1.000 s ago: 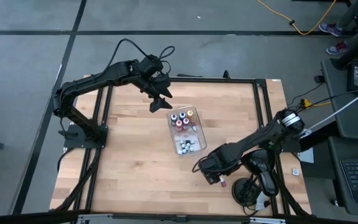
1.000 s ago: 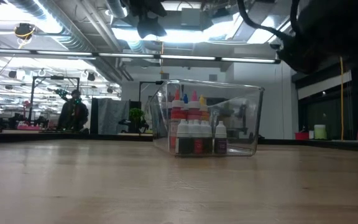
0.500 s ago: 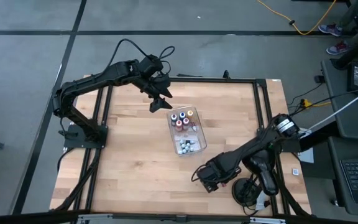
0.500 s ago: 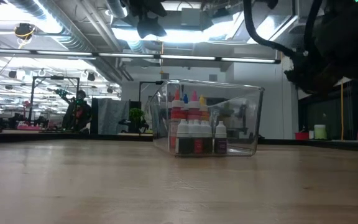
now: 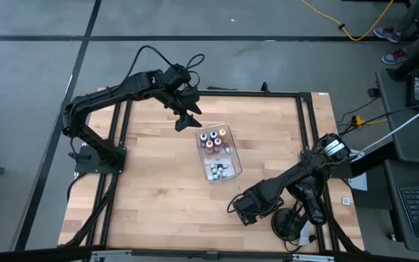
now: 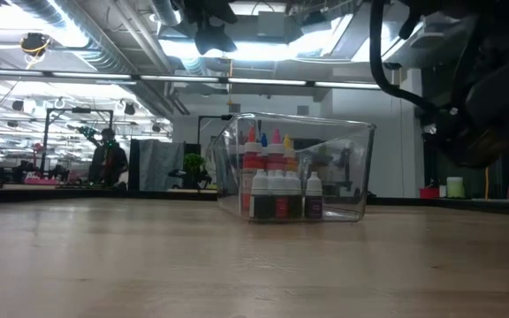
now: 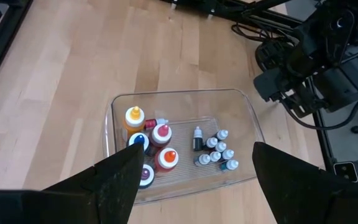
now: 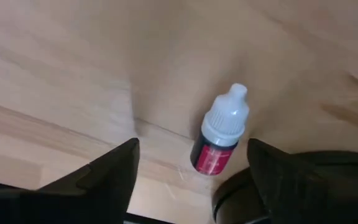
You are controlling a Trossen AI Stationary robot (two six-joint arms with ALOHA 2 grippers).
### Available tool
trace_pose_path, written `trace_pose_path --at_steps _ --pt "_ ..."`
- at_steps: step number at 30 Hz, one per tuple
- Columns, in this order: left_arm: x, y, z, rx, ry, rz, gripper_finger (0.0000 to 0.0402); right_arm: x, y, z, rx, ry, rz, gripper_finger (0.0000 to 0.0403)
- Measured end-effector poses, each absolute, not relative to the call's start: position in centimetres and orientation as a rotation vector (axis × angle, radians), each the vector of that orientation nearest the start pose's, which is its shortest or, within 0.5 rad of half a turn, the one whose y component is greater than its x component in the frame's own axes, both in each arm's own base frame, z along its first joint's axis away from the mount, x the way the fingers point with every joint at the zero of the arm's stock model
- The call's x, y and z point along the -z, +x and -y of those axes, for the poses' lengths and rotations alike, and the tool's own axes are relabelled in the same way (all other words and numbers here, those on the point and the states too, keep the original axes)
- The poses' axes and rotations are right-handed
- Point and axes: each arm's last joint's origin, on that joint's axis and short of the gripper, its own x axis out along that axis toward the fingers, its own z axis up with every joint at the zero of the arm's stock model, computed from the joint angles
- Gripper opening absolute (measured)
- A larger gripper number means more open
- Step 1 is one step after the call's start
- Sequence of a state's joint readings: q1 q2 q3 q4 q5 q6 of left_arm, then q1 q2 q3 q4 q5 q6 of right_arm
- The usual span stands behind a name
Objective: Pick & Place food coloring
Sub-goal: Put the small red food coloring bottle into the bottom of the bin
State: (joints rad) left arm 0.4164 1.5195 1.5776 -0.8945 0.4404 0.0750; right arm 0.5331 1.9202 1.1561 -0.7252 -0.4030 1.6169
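So, right gripper point(image 8: 191, 180) spread wide over a red bottle point(image 8: 220, 138) standing on the table point(image 5: 151, 196) near the front edge, gripping nothing, other bottles point(image 7: 213, 149) sitting in the tray point(image 7: 247, 112) mid-table, left gripper point(image 7: 194, 180) hovering above it, open and empty.

No legible text, brand, number or sign appears in any view; the red bottle point(image 8: 220, 142) label cannot be read.
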Motion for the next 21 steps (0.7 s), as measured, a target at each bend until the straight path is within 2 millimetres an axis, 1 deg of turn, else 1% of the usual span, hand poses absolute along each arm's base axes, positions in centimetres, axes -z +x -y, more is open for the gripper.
trace_pose_path --at_steps 3,14,19,21 --pt "-37.15 28.9 -11.43 0.051 -0.276 -0.758 0.0294 -13.13 28.42 -18.09 0.63 1.082 -1.72 0.0267" --pt "-37.15 28.9 -11.43 0.051 -0.276 -0.758 0.0294 -13.21 28.43 -18.13 0.647 1.107 -1.73 0.012" --pt "-37.15 28.8 -11.68 0.043 -0.279 -0.757 0.0294 -13.73 28.83 -18.27 0.639 1.103 -1.693 0.0048" --pt "-37.15 28.75 -11.81 0.038 -0.281 -0.756 0.0294 -13.86 29.03 -18.31 0.634 1.096 -1.664 0.0025"
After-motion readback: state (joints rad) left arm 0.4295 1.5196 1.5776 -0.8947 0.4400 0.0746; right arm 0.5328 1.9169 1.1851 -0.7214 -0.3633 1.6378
